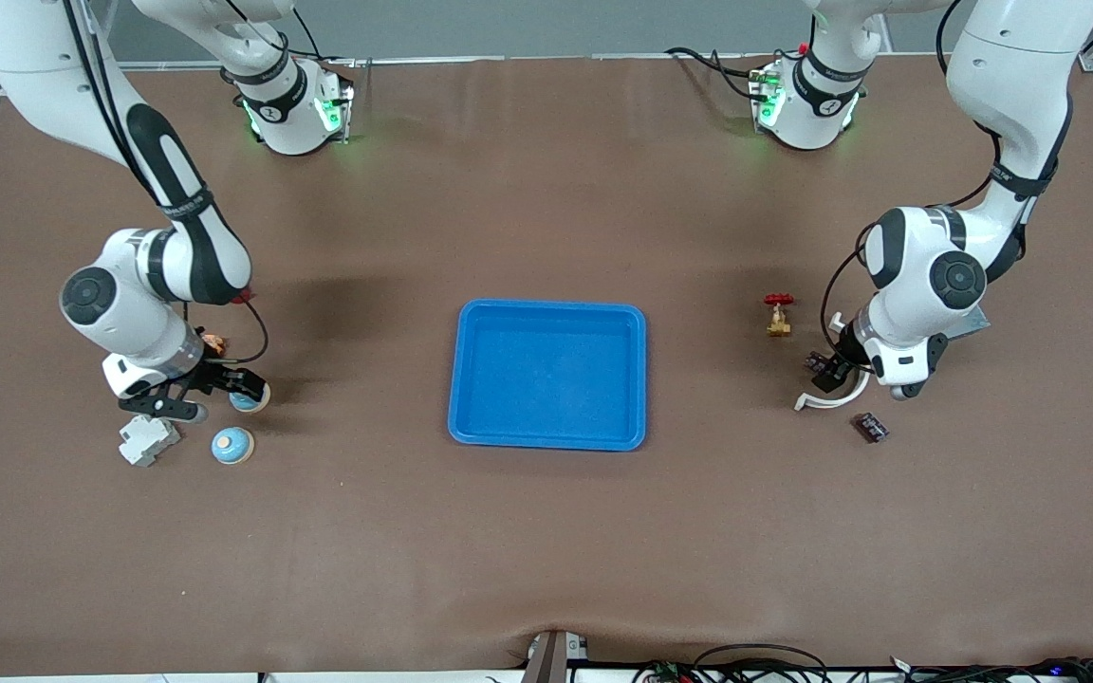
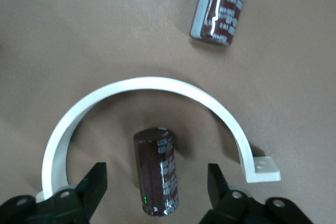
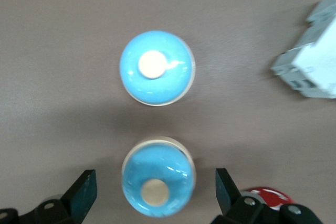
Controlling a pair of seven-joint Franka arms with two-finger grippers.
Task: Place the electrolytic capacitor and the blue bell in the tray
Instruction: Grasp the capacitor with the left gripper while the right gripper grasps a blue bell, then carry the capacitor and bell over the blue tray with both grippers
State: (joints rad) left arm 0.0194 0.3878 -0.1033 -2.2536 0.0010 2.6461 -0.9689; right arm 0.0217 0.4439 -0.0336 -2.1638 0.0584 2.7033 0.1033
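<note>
A dark brown electrolytic capacitor (image 2: 157, 174) lies on the table inside the arc of a white curved bracket (image 2: 157, 85). My left gripper (image 2: 156, 187) is low over it, open, with a finger on each side and a gap to both. A second capacitor (image 2: 220, 6) lies nearby. A blue bell (image 3: 157, 177) with a cream button sits between the open fingers of my right gripper (image 3: 156, 190), untouched. Another blue bell (image 3: 156, 67) sits beside it. The bright blue tray (image 1: 546, 305) lies at the table's middle with nothing in it.
A grey-white block (image 1: 148, 439) lies by the bells at the right arm's end, and a red object (image 3: 268, 195) shows by the right gripper. A red-and-brass valve (image 1: 778, 315) stands between the tray and the left gripper (image 1: 826, 370). The second capacitor (image 1: 870, 428) lies nearer the front camera.
</note>
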